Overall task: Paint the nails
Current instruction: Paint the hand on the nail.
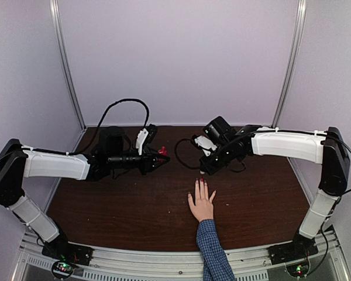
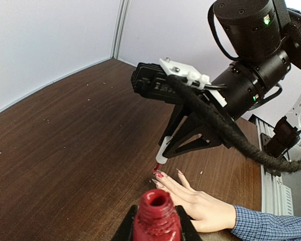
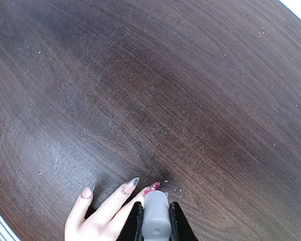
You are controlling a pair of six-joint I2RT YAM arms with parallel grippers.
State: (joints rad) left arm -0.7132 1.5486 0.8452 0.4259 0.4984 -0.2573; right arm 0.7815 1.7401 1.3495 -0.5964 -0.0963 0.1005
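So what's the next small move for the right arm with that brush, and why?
Probably draw the brush lightly along the nail under it. The right claw is shut on the white cap, the red tip sits at a partly painted nail, and two neighbouring nails look unpainted.

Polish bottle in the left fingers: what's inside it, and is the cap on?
The polish bottle is uncapped and coated red around its open neck. The liquid level cannot be seen. Its white cap, brush attached, is in the right gripper over a red nail.
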